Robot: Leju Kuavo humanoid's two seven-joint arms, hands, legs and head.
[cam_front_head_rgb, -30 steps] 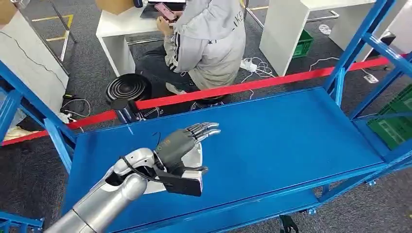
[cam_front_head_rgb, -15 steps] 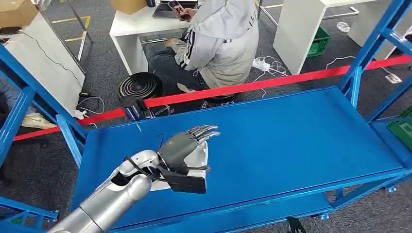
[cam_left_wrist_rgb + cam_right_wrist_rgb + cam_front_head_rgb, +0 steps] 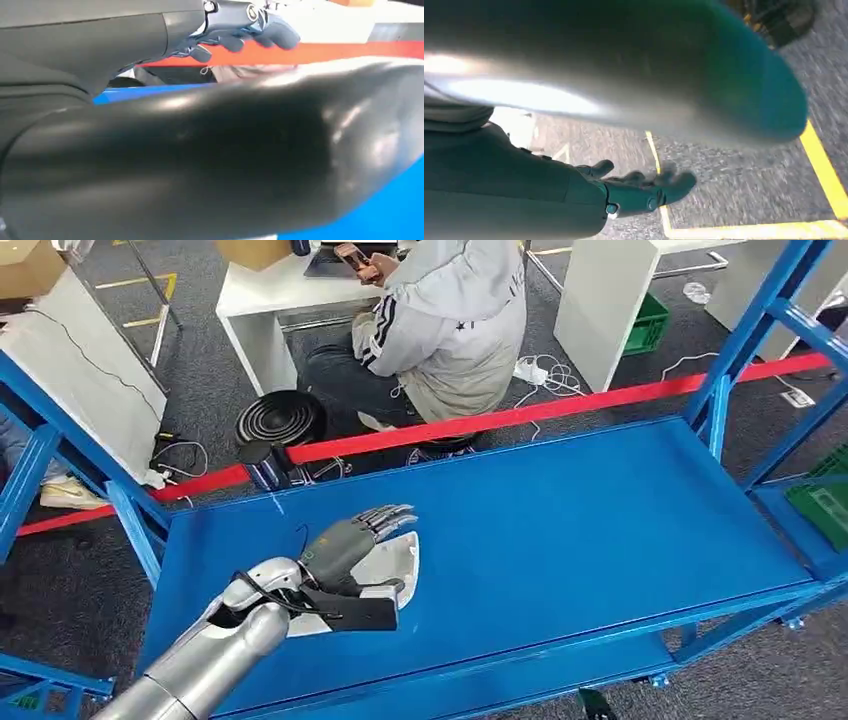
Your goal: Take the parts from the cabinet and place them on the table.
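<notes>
In the head view the left hand (image 3: 345, 545) reaches over the blue table (image 3: 600, 530) with its fingers stretched forward, and a pale, flat part (image 3: 390, 562) lies beneath the palm and thumb, its broad, rounded end showing between the fingers and the thumb. The part looks to be at or just above the blue surface; whether it already rests there cannot be told, nor whether the thumb is gripping it from below. If it is held, the step in hand is the set-down, and it goes best if the hand lowers flat until the part bears on the surface, then loosens the fingers before lifting straight up, so the part does not slide or tip. A seated person (image 3: 450, 320) is well beyond the fingertips, behind a red barrier tape (image 3: 520, 417), out of the way.

In the left wrist view a broad dark shape lies close against the camera; the hand's dark fingers (image 3: 270, 34) extend ahead, uncurled, with blue surface beyond.

In the right wrist view the right hand (image 3: 644, 192) hangs over grey floor with a yellow floor line (image 3: 824, 165); its fingers are loosely extended and nothing is in them. It should stay clear while the left completes the placing.
</notes>
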